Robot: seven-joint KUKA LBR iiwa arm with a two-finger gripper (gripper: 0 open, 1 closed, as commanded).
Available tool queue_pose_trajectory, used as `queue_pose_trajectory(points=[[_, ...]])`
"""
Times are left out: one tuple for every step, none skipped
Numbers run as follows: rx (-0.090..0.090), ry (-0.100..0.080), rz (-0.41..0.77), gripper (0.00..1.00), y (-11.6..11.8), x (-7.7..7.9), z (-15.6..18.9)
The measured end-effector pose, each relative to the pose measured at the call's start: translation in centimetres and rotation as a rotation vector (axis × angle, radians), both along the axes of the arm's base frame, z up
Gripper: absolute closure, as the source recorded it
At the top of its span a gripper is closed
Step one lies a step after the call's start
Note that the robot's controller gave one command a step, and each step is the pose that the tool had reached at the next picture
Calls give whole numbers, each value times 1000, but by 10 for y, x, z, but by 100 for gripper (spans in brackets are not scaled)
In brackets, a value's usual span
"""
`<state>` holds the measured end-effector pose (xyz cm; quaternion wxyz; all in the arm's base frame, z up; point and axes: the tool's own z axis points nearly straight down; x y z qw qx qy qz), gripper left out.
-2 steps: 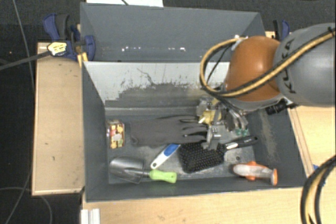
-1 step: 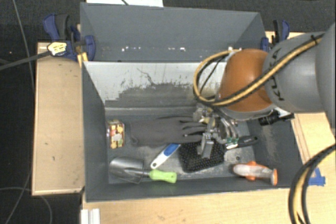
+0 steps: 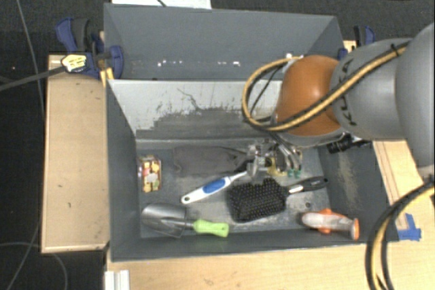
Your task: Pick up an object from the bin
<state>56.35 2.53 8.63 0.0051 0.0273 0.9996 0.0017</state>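
Observation:
My gripper (image 3: pixel 270 161) hangs low in the middle of the bin, under the arm's orange cover. Its tip is right at the upper end of a white and blue toothbrush (image 3: pixel 211 188), which lies slanted down to the left. Just below the gripper lies a black hairbrush (image 3: pixel 256 201), bristles up, with its black handle pointing right. Whether the gripper touches either one I cannot tell.
A metal scoop with a green handle (image 3: pixel 182 222) lies along the front wall. An orange and white object (image 3: pixel 330 222) sits in the front right corner. A small colourful packet (image 3: pixel 149 173) rests by the left wall. The arm reaches in from the right.

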Motion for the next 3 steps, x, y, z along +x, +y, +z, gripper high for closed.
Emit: queue_pose_trajectory(points=[[0,0,0,100,0,0,0],[1,-4,4,100,19,-2,9],[0,-6,13,100,3,-1,25]])
